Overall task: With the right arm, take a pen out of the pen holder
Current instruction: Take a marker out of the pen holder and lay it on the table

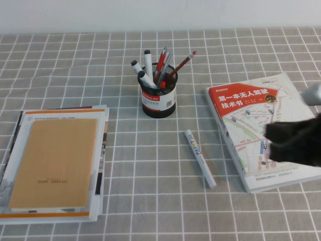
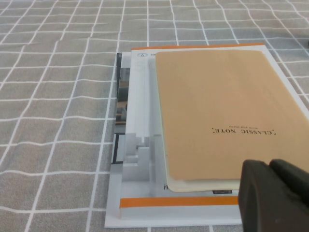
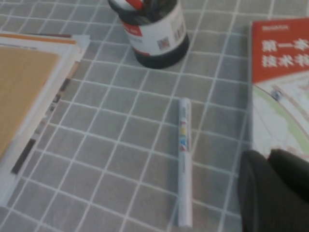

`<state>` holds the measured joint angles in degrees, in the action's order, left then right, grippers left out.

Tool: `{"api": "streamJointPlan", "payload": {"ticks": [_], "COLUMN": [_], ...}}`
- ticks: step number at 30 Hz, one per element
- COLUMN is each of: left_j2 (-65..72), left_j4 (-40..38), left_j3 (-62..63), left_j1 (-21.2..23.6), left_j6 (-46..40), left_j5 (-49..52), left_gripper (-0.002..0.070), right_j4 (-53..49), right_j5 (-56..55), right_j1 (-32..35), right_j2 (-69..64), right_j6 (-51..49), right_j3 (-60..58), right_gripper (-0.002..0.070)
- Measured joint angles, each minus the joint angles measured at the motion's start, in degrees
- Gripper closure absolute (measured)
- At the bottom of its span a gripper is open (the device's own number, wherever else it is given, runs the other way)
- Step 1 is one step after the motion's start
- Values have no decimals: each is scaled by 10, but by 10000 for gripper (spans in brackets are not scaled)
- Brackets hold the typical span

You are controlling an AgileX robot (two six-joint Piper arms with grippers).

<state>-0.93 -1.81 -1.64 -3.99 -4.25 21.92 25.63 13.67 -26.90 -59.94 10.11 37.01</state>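
Notebook stack [image 1: 55,163] lay beneath my closed left tool [image 2: 269,169], while my right tool [image 1: 293,143], shut and empty, hovered over the book [image 1: 241,108], one pen [image 1: 199,157] seemingly already out on the surface at five o'clock from the pen holder [image 1: 159,103].

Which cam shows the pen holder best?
High view: pen holder whole, pens visible. Right wrist view cuts off its top; left wrist view misses it. The right gripper hovers over the book, the left gripper over the notebook.

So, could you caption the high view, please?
A pen lies near the holder; right gripper, shut, hovers over the book; left gripper, unseen here, over the notebook.
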Motion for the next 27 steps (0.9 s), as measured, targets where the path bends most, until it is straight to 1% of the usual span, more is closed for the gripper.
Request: {"api": "streamJointPlan", "payload": {"ticks": [2, 5, 8, 12, 14, 17, 19, 22, 27], "left_j2": [0, 0, 0, 0, 0, 0, 0, 0, 0], "left_j4": [0, 0, 0, 0, 0, 0, 0, 0, 0], "left_j3": [0, 0, 0, 0, 0, 0, 0, 0, 0], "left_j1": [0, 0, 0, 0, 0, 0, 0, 0, 0], "left_j6": [0, 0, 0, 0, 0, 0, 0, 0, 0], "left_j5": [0, 0, 0, 0, 0, 0, 0, 0, 0], "left_gripper": [678, 678, 678, 678, 678, 678, 678, 678, 678], "right_j4": [0, 1, 4, -5, -27, -82, -110, -134, -138], "right_j5": [-75, -176, -277, -435, -506, -604, -644, -670, -683], "right_j1": [-40, -71, -83, -86, -86, -86, -86, -86, -86], "right_j2": [-43, -97, -144, -209, -239, -288, -326, -378, -452], "right_j6": [0, 0, -7, -65, -101, -163, -193, -212, -221], "right_j3": [2, 2, 2, 3, 3, 12, 29, 68, 145], "right_gripper": [663, 599, 500, 351, 307, 284, 279, 277, 274]}}
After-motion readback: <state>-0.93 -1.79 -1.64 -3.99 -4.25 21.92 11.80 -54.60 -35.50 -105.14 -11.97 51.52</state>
